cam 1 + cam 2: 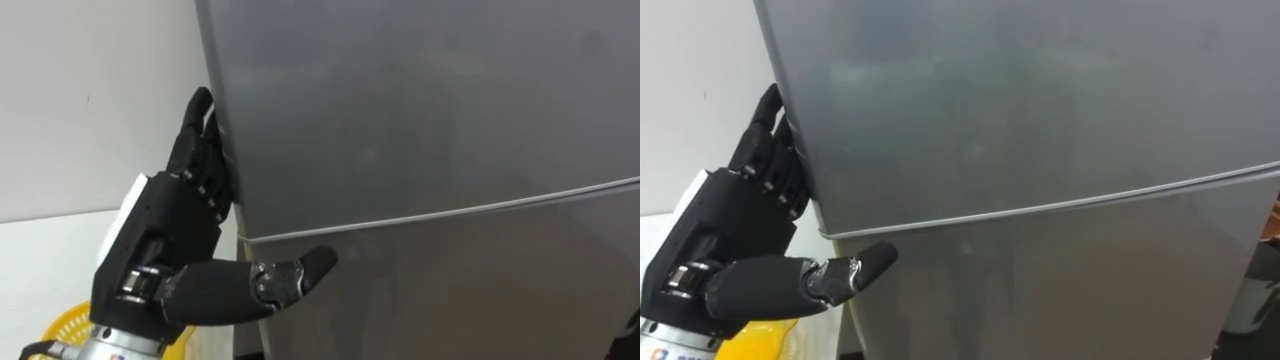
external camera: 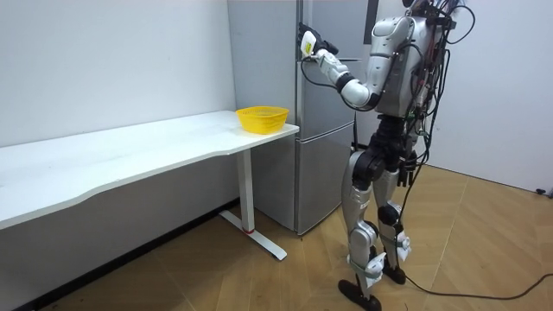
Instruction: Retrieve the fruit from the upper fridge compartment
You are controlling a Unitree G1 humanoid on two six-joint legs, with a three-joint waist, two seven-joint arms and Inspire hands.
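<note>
A grey fridge fills most of the eye views, with its upper door (image 1: 420, 100) shut above a thin seam and the lower door (image 1: 450, 290) below it. My left hand (image 1: 170, 220) is raised at the upper door's left edge. Its fingers (image 1: 203, 150) lie straight against that edge, pointing up, and the thumb (image 1: 290, 275) reaches across the front just below the seam. In the room view I stand upright facing the fridge (image 2: 324, 121), the left hand (image 2: 308, 43) up at the door's edge.
A yellow bowl (image 2: 262, 117) sits at the end of a long white table (image 2: 130, 155) right beside the fridge; the bowl (image 1: 60, 325) shows under my left arm. A white wall (image 1: 90, 100) is behind the table. Wooden floor lies around me.
</note>
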